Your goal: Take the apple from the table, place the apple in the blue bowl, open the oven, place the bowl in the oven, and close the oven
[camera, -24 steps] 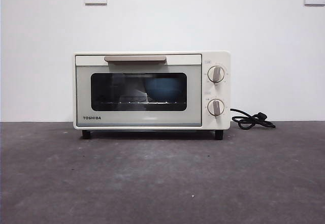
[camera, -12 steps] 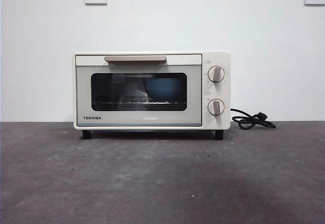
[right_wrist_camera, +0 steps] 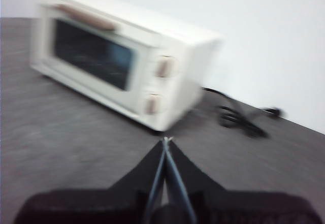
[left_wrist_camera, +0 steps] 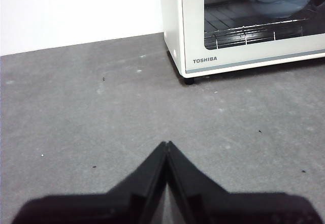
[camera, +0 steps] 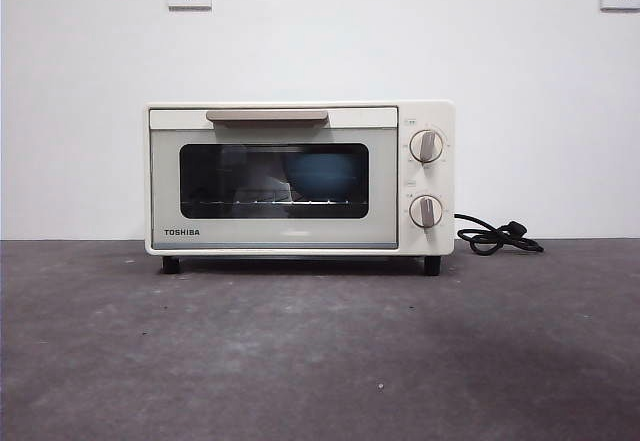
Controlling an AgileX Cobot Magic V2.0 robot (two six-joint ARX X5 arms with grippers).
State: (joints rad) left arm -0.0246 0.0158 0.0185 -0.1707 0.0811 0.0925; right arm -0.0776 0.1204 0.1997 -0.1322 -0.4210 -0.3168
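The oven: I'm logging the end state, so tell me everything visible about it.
The oven is a cream-white, boxy toaster oven standing upright on short black feet on the dark grey table. Its dark glass door is shut under a beige bar handle, with a TOSHIBA mark low on the door. Two knobs sit stacked beside the door. Through the glass the blue bowl rests on a wire rack. A black cord lies beside it.

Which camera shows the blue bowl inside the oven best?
The front view: the blue bowl sits squarely behind the oven glass. The left wrist view catches only its edge; the right wrist view shows a blurred blue patch.
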